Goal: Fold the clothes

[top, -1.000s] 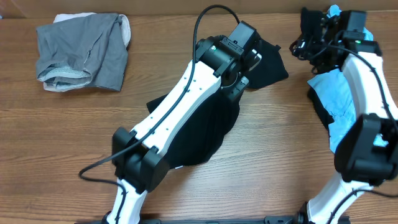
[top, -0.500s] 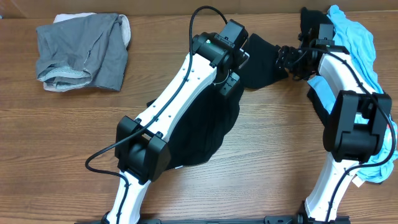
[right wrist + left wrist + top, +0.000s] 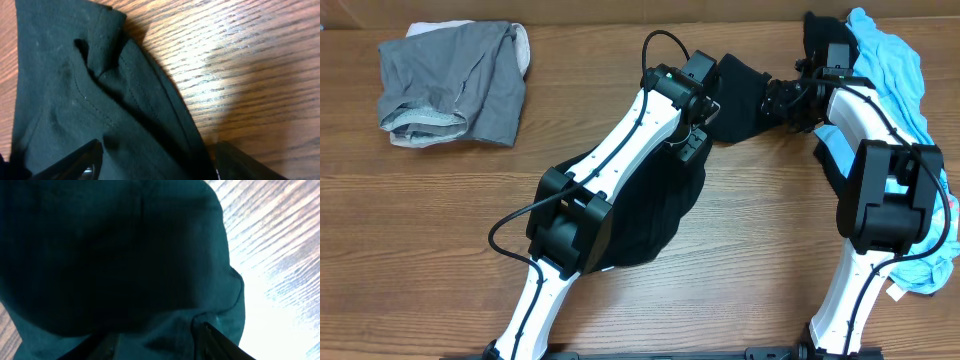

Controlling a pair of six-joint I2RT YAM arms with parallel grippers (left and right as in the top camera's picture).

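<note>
Black T-shirt flat in the middle of the table, much of its body hidden under the left arm crossing over it; neck label not to be seen. One sleeve stretched toward the far right, between the two wrists.

Left tool above the cloth near that sleeve. Only two finger ends at the bottom edge of the left wrist view, apart, with a fold of dark cloth filling nearly everything between and beyond them. Not gripping; cannot tell whether resting there.

Right tool at the sleeve's end, released, its two fingers spread wide and cut off by the lower edge of the right wrist view, hemmed cloth lying between them on the wood. Hard to say whether touching the fabric.

Grey garment bunched at the far left corner, well apart, a strip of white peeking from beneath. Light-blue garment heaped at the right edge, partly covered by the right arm and partly cut off. More black cloth beside it, shape unclear.
</note>
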